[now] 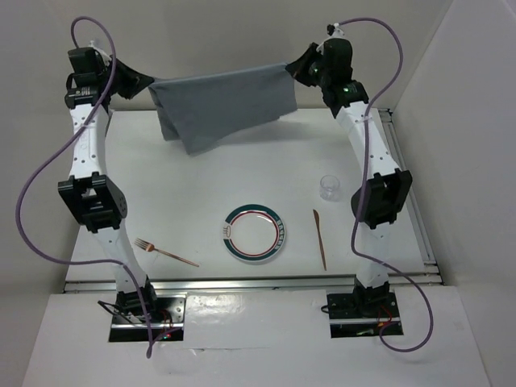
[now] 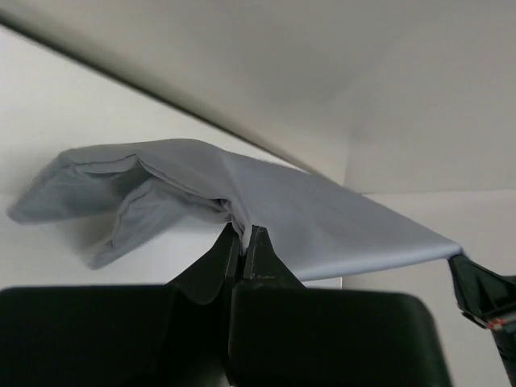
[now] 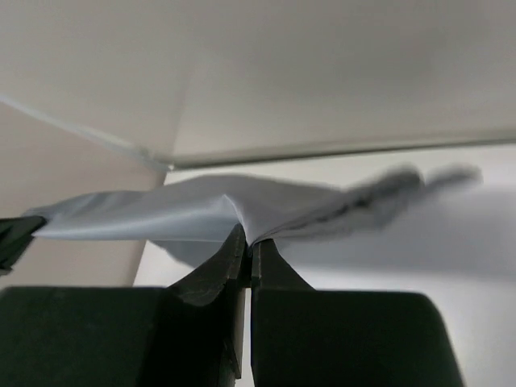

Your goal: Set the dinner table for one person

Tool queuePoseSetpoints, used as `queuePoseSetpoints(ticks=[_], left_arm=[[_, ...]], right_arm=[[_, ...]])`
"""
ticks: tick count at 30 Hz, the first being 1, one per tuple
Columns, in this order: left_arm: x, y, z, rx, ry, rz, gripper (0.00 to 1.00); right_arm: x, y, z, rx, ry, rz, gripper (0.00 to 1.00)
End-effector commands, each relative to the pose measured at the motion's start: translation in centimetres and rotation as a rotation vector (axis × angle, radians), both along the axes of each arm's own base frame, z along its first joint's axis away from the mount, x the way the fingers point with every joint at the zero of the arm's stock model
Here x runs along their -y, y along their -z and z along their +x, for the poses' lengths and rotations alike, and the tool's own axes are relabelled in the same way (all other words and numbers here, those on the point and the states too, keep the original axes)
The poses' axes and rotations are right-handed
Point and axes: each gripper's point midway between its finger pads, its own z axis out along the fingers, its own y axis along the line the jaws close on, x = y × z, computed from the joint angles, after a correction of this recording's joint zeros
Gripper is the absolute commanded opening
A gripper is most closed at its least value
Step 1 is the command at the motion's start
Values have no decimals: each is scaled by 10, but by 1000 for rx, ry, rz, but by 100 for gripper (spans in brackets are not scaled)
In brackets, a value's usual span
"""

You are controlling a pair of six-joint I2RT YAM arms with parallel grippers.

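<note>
A grey cloth [image 1: 222,105] hangs stretched between my two grippers above the far part of the white dinner table [image 1: 185,193]. My left gripper [image 1: 145,85] is shut on the cloth's left corner [image 2: 242,230]. My right gripper [image 1: 294,71] is shut on its right corner [image 3: 250,235]. The cloth's lower edge sags toward the tabletop. Nearer me on the table lie a round plate with a green and red rim [image 1: 255,234], a copper fork [image 1: 165,251] to its left, a copper knife [image 1: 320,238] to its right and a clear glass [image 1: 330,187] at the right.
White walls close in the table at the back and on both sides [image 1: 451,97]. A metal rail [image 1: 242,282] runs along the near edge in front of the arm bases. Purple cables loop beside each arm.
</note>
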Motion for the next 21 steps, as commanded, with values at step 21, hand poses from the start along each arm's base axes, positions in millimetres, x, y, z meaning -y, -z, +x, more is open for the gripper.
queuePoseSetpoints(ticks=[21], left_arm=[[43, -34, -110, 35, 254, 24, 0]], right_arm=[[42, -17, -142, 26, 32, -55, 0]])
